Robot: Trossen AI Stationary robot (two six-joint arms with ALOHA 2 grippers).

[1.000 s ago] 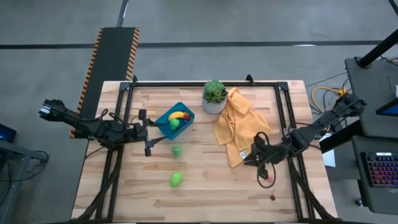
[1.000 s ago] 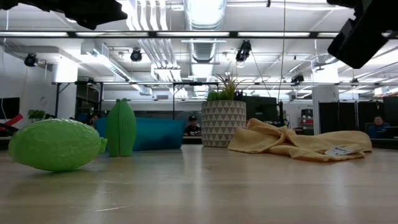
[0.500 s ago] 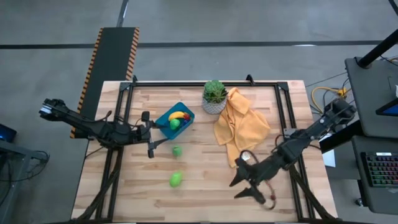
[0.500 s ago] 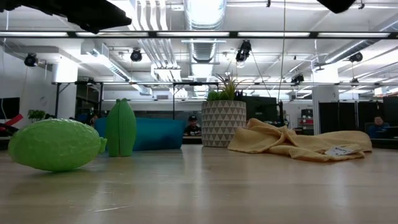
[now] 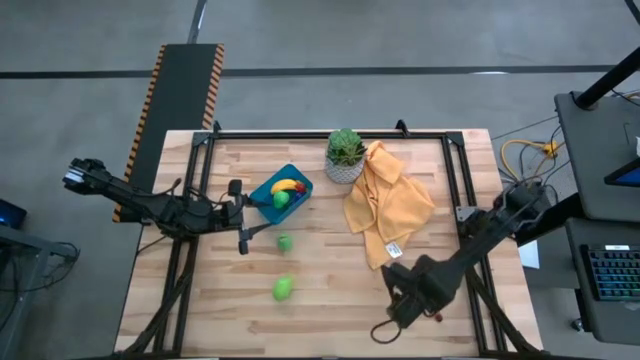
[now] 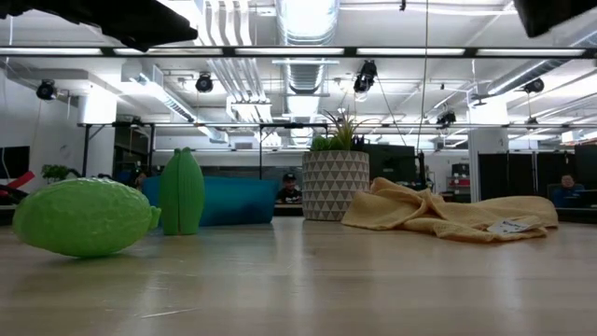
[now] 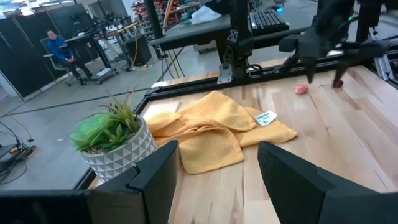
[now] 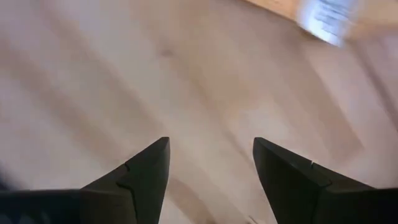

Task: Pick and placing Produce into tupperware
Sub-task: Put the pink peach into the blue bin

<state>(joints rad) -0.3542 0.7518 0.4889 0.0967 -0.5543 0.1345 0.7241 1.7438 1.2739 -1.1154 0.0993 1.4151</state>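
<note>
The right pincer (image 5: 385, 328) hangs released and empty over the near counter (image 5: 330, 300), probably to reach loose produce (image 5: 283, 288).

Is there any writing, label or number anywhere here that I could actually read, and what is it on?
No text can be read in any view.
The small white tag on the yellow cloth bears dark print, too small to read.
The black and yellow hazard stripes along the dark panel beside the table carry no words.
</note>
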